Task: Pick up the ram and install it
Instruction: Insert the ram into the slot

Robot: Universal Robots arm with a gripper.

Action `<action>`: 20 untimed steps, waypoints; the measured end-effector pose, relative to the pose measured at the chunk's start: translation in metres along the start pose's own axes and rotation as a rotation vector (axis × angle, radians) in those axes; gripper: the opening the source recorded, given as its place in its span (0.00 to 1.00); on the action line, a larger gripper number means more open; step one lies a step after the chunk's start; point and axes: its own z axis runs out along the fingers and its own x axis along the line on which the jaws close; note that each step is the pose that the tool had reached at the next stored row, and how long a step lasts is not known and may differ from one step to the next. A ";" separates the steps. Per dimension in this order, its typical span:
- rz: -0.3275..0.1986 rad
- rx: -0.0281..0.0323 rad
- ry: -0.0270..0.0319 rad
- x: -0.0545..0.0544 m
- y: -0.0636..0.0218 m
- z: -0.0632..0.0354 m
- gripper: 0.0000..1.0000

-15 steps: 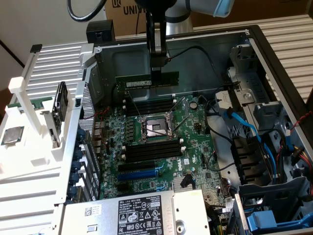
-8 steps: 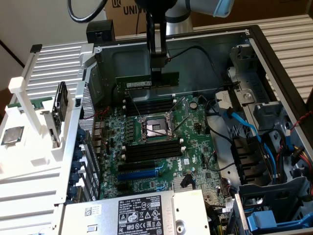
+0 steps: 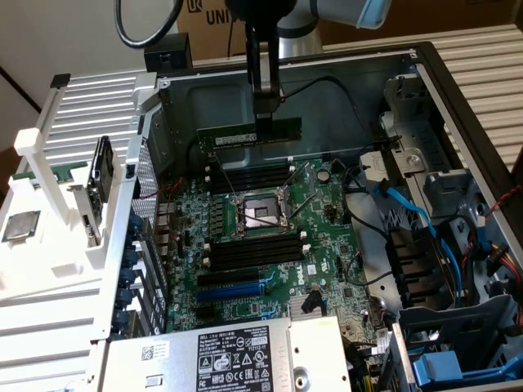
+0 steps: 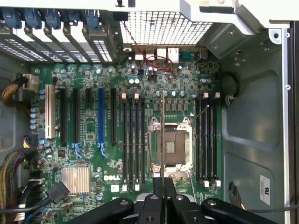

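In the gripper [image 3: 265, 121], ram [image 3: 233, 136] is hanging over the rear slot bank [image 3: 249, 174] of the motherboard [image 3: 327, 237]. CPU socket [image 3: 260, 215] is sitting between it and the front slot bank [image 3: 253, 253]. Probable processor chip [image 3: 20, 225] is lying on rack [image 3: 49, 269], exterior view's left.

Matt circuit-board ram [image 3: 233, 137], dull sheet-metal case [image 3: 212, 91], smooth white plastic rack [image 3: 57, 269]

The exterior view looks obliquely down into the open computer case [image 3: 229, 98], the closer wrist view straight down onto the same motherboard [image 3: 327, 237] [image 4: 88, 126].
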 end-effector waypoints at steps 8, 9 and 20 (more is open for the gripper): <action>0.000 0.0002 -0.0001 0.008 -0.0003 0.0069 0.12; 0.000 0.0001 0.0000 0.008 -0.0004 0.0085 0.12; 0.001 0.0006 0.0220 0.009 -0.0008 0.0248 0.12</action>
